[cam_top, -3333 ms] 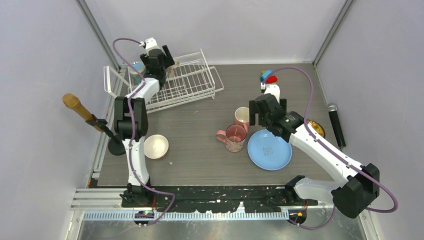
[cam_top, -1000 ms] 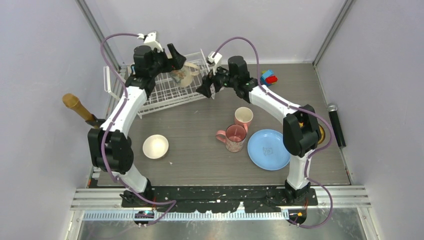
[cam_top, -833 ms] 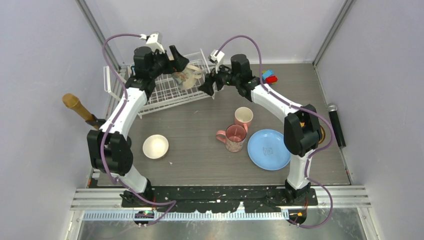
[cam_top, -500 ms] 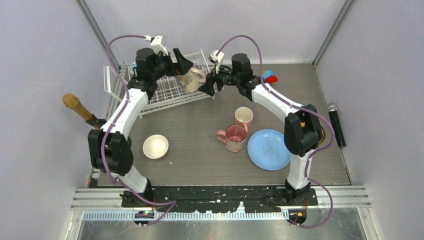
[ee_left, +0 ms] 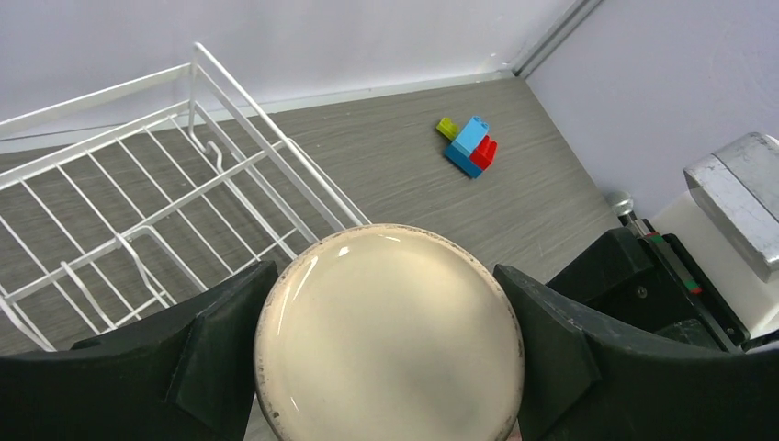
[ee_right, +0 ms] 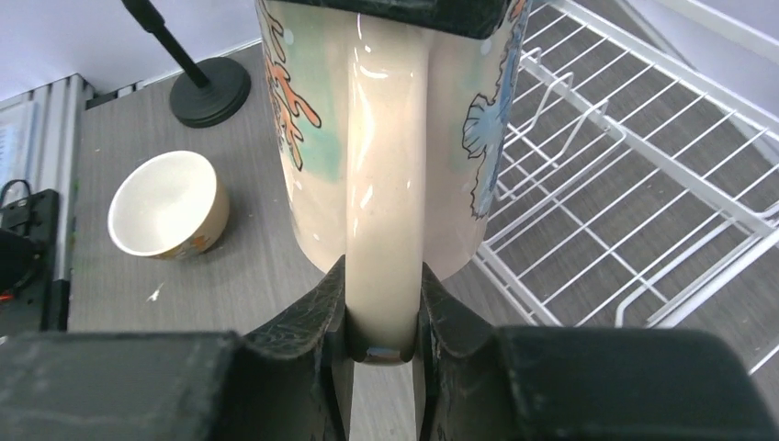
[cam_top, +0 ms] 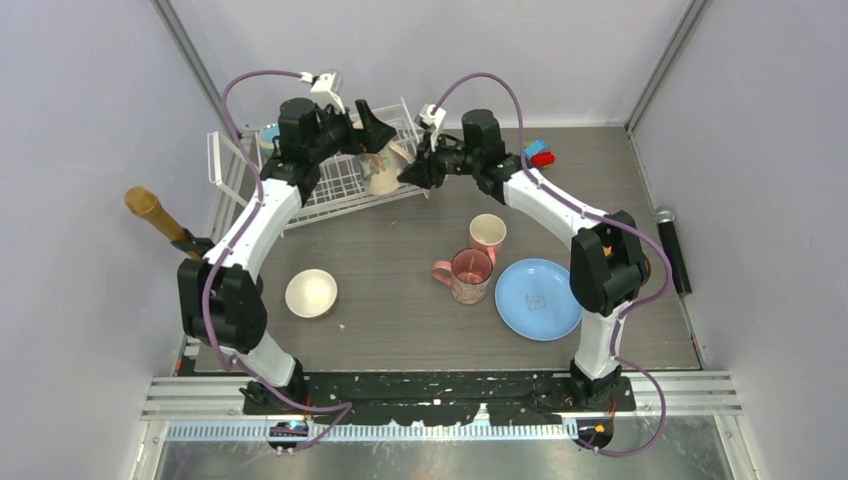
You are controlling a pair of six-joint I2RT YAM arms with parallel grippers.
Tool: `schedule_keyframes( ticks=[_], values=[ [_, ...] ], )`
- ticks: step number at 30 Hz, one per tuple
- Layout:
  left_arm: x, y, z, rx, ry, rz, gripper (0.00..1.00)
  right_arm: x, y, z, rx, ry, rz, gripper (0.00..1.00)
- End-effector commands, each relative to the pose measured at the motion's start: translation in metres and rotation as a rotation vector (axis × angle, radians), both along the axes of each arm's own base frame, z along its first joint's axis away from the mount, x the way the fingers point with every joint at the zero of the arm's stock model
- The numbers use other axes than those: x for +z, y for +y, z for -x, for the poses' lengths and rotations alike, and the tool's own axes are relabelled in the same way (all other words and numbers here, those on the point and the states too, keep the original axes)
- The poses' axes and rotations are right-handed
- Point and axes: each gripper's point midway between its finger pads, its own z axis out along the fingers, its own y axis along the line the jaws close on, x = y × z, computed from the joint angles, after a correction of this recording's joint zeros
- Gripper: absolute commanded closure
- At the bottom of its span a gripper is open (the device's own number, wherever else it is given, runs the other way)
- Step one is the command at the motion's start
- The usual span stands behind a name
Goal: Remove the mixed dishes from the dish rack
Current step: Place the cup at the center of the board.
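The cream mug (cam_top: pixel 388 170) hangs in the air over the right edge of the white dish rack (cam_top: pixel 330 185), held from both sides. My left gripper (ee_left: pixel 386 340) is shut across its body, and its pale base (ee_left: pixel 386 312) fills the left wrist view. My right gripper (ee_right: pixel 384 317) is shut on the mug's handle (ee_right: pixel 384 230). A teal mug (cam_top: pixel 270 133) stands in the rack's far left corner. On the table are two pink mugs (cam_top: pixel 487 232) (cam_top: pixel 465 275), the light-blue plate (cam_top: pixel 538 298) and the small cream bowl (cam_top: pixel 311 293).
Toy blocks (cam_top: pixel 537 153) lie at the back right. A black microphone (cam_top: pixel 672 245) lies at the right edge, and a gold-headed one on a stand (cam_top: pixel 150 208) is at the left. A yellow plate (cam_top: pixel 634 258) shows partly behind the right arm.
The left gripper lifted the cream mug higher over the rack, and the right gripper moved over to it. The right gripper's fingers closed on the mug's handle.
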Motion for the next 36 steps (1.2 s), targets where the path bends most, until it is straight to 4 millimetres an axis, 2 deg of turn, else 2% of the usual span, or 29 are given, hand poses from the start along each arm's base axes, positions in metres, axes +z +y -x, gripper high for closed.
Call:
schedule_keyframes(
  ticks=[1,4,5,6,7,8,11,12,14,17,19,21,23,24,25,26,27,28,29,30,31,36],
  values=[
    [0.070,-0.012,0.023,-0.054,-0.193,0.051,1.00,0.067,-0.003,0.018,-0.002,-0.060,-0.115,0.88],
    [0.066,-0.013,0.023,-0.055,-0.181,0.051,1.00,0.072,-0.005,0.030,-0.001,-0.015,-0.157,0.96],
    [0.064,-0.013,0.023,-0.057,-0.178,0.052,1.00,0.081,-0.005,0.034,-0.006,-0.010,-0.187,0.98],
    [0.064,-0.014,0.023,-0.059,-0.174,0.052,1.00,0.078,-0.007,0.037,-0.009,0.007,-0.192,0.99],
    [0.063,-0.014,0.024,-0.060,-0.171,0.052,1.00,0.087,-0.008,0.040,-0.015,0.019,-0.220,0.99],
    [0.062,-0.014,0.023,-0.058,-0.165,0.053,0.87,0.086,-0.008,0.043,-0.017,0.039,-0.226,0.99],
    [0.066,-0.010,0.022,-0.032,-0.168,0.051,0.14,0.093,-0.010,0.052,-0.025,0.132,-0.253,0.99],
    [0.069,-0.008,0.023,-0.023,-0.175,0.050,0.02,0.094,-0.010,0.054,-0.024,0.152,-0.258,0.99],
    [0.076,-0.003,0.025,0.005,-0.191,0.047,0.00,0.097,-0.011,0.060,-0.033,0.207,-0.278,0.99],
    [0.086,0.002,0.039,0.011,-0.232,0.061,0.00,0.110,-0.012,0.072,-0.028,0.313,-0.345,0.99],
    [0.091,0.007,0.048,0.029,-0.269,0.068,0.00,0.108,-0.013,0.081,-0.029,0.389,-0.394,0.99],
    [0.094,0.017,0.057,0.073,-0.294,0.056,0.00,0.121,-0.016,0.087,-0.040,0.434,-0.463,0.99],
    [0.094,0.030,0.068,0.124,-0.297,0.025,0.00,0.111,-0.023,0.089,-0.094,0.503,-0.495,0.99],
    [0.093,0.035,0.075,0.139,-0.305,0.015,0.00,0.118,-0.027,0.093,-0.112,0.519,-0.519,0.99],
    [0.093,0.038,0.085,0.142,-0.316,0.009,0.00,0.109,-0.031,0.089,-0.169,0.548,-0.525,0.99],
    [0.090,0.040,0.094,0.138,-0.324,0.008,0.00,0.115,-0.036,0.091,-0.196,0.568,-0.544,0.99],
    [0.090,0.040,0.106,0.121,-0.342,0.011,0.00,0.107,-0.040,0.087,-0.254,0.603,-0.539,0.99],
    [0.087,0.040,0.117,0.109,-0.352,0.017,0.00,0.112,-0.043,0.090,-0.275,0.633,-0.561,0.99],
    [0.083,0.041,0.126,0.105,-0.349,0.028,0.00,0.105,-0.048,0.086,-0.336,0.668,-0.574,0.99],
    [0.079,0.041,0.135,0.099,-0.347,0.037,0.00,0.111,-0.052,0.088,-0.359,0.714,-0.611,0.99],
    [0.072,0.041,0.142,0.095,-0.335,0.051,0.00,0.107,-0.056,0.086,-0.397,0.739,-0.628,0.99],
    [0.041,0.031,0.167,0.039,-0.281,0.142,0.00,0.129,-0.065,0.099,-0.392,0.833,-0.749,0.99]
  ],
)
